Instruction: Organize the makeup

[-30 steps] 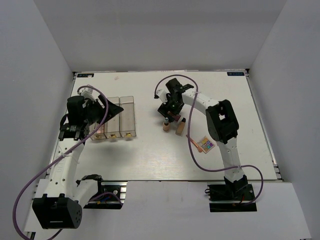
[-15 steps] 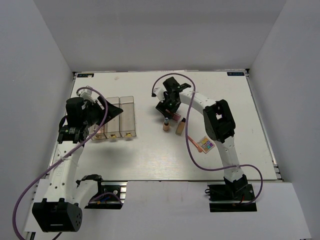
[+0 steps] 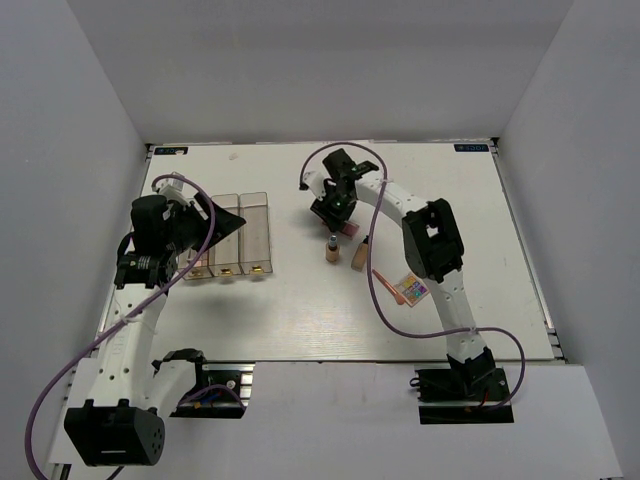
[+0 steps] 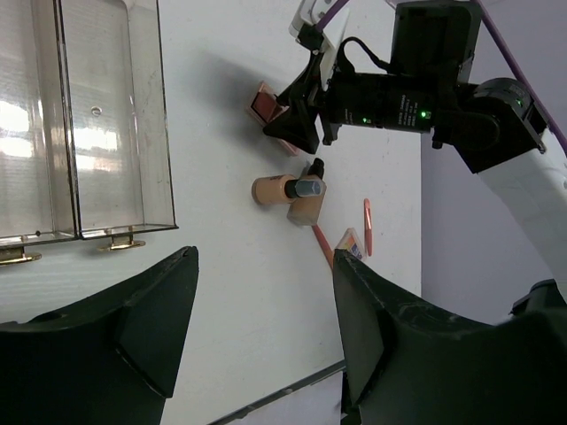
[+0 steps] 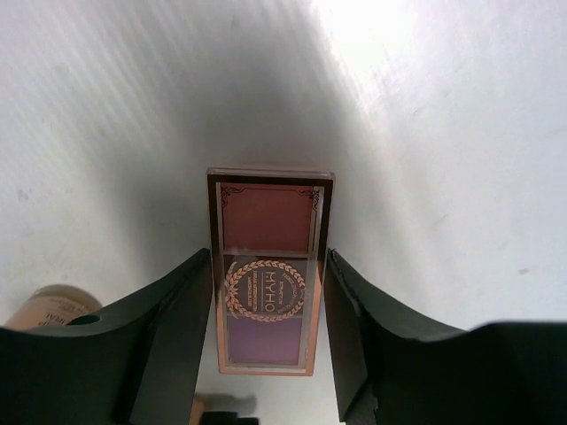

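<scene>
The left tool hangs with its jaws wide apart beside the clear three-compartment box, barely shifted. On the surface, the multicolour palette and a pink-red pencil lie nearest, with two foundation bottles beyond. Farther still, the right tool has moved outward off the bottles over the last second. Its jaws are now closed on the pink-brown MYHO palette. That palette is already in the right tool's grasp.
</scene>
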{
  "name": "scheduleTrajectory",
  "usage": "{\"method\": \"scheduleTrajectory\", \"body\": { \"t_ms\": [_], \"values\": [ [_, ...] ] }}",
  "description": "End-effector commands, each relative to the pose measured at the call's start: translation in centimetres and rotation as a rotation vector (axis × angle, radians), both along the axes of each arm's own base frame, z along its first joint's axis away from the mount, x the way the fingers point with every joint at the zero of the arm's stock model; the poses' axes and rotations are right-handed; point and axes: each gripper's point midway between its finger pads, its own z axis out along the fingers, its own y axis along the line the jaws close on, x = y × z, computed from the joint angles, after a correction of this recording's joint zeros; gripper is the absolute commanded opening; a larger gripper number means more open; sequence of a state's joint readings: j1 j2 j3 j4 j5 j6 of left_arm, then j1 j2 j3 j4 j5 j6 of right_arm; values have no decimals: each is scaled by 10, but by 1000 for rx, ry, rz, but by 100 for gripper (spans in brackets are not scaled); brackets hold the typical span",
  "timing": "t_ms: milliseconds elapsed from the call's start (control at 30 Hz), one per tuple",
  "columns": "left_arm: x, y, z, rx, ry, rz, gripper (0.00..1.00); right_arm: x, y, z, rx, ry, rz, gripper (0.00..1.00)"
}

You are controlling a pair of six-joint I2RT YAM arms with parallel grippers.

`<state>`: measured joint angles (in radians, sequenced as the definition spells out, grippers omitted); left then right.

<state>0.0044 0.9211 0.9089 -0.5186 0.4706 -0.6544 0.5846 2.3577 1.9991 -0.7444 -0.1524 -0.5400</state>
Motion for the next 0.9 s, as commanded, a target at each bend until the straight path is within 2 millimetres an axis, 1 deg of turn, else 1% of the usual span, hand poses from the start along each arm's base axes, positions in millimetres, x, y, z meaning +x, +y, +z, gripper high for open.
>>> {"method": "scheduleTrajectory", "body": {
  "t_ms": [0, 33, 67, 100, 133, 167, 200, 233, 267, 300, 367, 400, 433, 467, 500, 533, 567, 600, 667, 700, 733, 767, 800, 833, 867],
  "values": [
    [-4, 0, 20, 7, -98, -3, 72, 26, 21, 46, 78, -123, 47, 21],
    [-4, 1, 24, 7, -118, 4, 72, 31, 27, 58, 110, -151, 57, 17],
    [-7, 1, 33, 8, -158, 5, 72, 40, 38, 73, 157, -205, 68, 14],
    [-7, 1, 41, 8, -193, 7, 72, 46, 44, 93, 200, -247, 76, 12],
    [-7, 1, 47, 8, -218, 7, 72, 44, 54, 104, 250, -258, 96, 9],
    [-8, 1, 52, 10, -240, 7, 72, 49, 64, 119, 305, -296, 109, 8],
    [-9, 1, 63, 10, -283, 7, 72, 47, 71, 134, 348, -315, 119, 8],
    [-11, 1, 68, 10, -304, 3, 71, 41, 84, 146, 419, -298, 127, 7],
    [-11, 1, 73, 10, -324, 4, 71, 37, 92, 156, 464, -292, 132, 6],
    [-13, 0, 82, 8, -364, 1, 71, 29, 106, 175, 552, -287, 172, 6],
    [-15, -1, 91, 4, -404, -7, 71, 11, 126, 196, 665, -229, 175, 6],
    [-17, -2, 99, 2, -441, -10, 71, 10, 138, 213, 737, -246, 190, 6],
    [-17, -2, 102, 1, -454, -11, 71, -8, 154, 222, 802, -203, 231, 5],
    [-18, -2, 107, -2, -474, -14, 71, -16, 164, 231, 865, -140, 199, 5],
    [-18, -3, 110, -3, -482, -13, 71, -30, 184, 250, 947, -144, 248, 4],
    [-19, -3, 113, -5, -491, -16, 71, -34, 192, 255, 987, -126, 250, 4],
    [-19, -4, 115, -7, -498, -20, 71, -41, 203, 259, 1041, -54, 224, 4],
    [-19, -4, 120, -8, -507, -23, 71, -57, 219, 273, 1106, -59, 285, 3],
    [-21, -5, 123, -9, -515, -26, 71, -65, 238, 272, 1146, -27, 302, 3],
    [-22, -5, 125, -9, -519, -26, 71, -83, 253, 277, 1176, 5, 325, 3],
    [-23, -5, 127, -10, -523, -26, 71, -88, 261, 284, 1220, -11, 348, 3],
    [-26, -5, 128, -11, -527, -26, 71, -87, 267, 278, 1239, 4, 344, 3],
    [-26, -4, 128, -10, -527, -20, 71, -99, 277, 280, 1270, 45, 333, 1],
    [-28, -3, 128, -10, -528, -16, 71, -101, 283, 280, 1291, 47, 332, 1],
    [-32, -3, 129, -10, -534, -15, 71, -98, 289, 281, 1313, 29, 332, 0]
  ]
}}
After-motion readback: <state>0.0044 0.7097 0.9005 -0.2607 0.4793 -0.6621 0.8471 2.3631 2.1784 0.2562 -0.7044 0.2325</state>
